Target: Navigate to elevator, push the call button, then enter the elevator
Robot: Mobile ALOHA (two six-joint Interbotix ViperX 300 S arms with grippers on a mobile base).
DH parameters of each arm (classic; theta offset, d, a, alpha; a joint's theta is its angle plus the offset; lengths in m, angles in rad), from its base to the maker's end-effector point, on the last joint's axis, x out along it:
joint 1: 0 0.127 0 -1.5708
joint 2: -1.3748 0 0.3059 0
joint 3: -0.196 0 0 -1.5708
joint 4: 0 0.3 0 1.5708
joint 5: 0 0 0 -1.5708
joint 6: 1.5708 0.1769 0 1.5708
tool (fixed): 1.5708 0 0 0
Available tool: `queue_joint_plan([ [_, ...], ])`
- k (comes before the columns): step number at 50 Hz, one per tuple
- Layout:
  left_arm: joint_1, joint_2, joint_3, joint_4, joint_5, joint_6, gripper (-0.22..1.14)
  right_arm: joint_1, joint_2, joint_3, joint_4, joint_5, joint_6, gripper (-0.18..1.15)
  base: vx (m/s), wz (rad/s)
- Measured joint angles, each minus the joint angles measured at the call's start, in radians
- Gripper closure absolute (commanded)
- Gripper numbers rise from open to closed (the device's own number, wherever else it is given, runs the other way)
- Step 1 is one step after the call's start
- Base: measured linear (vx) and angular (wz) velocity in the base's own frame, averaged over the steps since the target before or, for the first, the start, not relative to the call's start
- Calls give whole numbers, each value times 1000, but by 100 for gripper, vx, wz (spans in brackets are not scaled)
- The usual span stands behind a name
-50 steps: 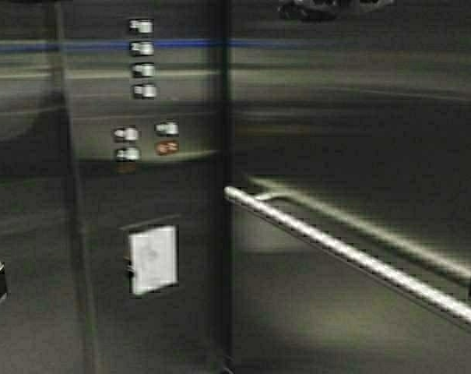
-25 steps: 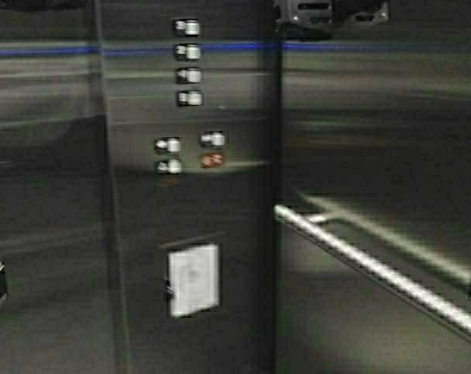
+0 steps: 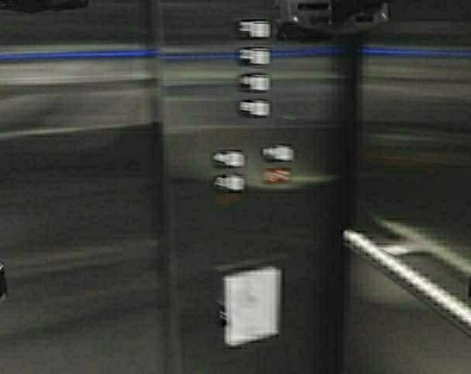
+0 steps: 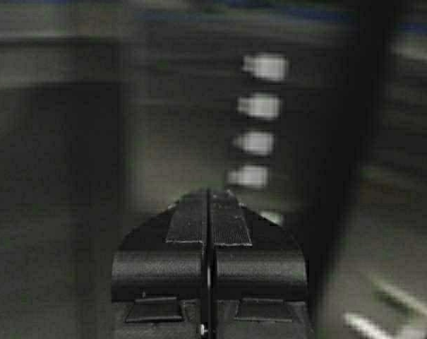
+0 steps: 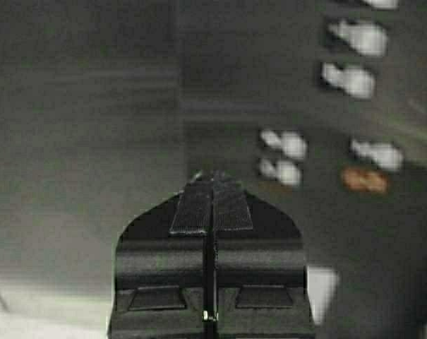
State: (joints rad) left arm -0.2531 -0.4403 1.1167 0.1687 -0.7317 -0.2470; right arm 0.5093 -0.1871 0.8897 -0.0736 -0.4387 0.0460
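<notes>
Robot base is turning left: floor button panel (image 3: 254,109) slides right across high view over last second, handrail (image 3: 410,276) pushed to far right edge. Things themselves static. Steel elevator (image 3: 72,195) wall fills view, so robot looks already inside; entry nearly done. Call button not in view. Left gripper (image 4: 208,201) and right gripper (image 5: 213,185) both closed, empty, held high.

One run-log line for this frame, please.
stage: inside elevator | view: button panel, handrail | left end effector shut | right end effector shut
</notes>
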Motion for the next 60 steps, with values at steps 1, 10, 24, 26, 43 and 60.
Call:
queue_joint_plan([
  [1,0,2,-2,0,2,0,89,-8,3,2,3,0,2,91,24,28],
  [10,0,11,-2,0,0,5,89,-64,54,3,26,-35,2,91,21,17],
  [24,0,12,-2,0,0,8,89,-106,225,-23,41,-230,2,91,14,4],
  [26,-2,14,-2,0,0,8,89,-120,262,-28,44,-270,2,91,11,0],
  [43,-3,8,12,0,0,-15,89,-155,440,-54,49,-529,0,91,10,-4],
  [60,-6,6,17,0,0,-15,89,-160,552,-117,48,-615,-75,91,7,-3],
])
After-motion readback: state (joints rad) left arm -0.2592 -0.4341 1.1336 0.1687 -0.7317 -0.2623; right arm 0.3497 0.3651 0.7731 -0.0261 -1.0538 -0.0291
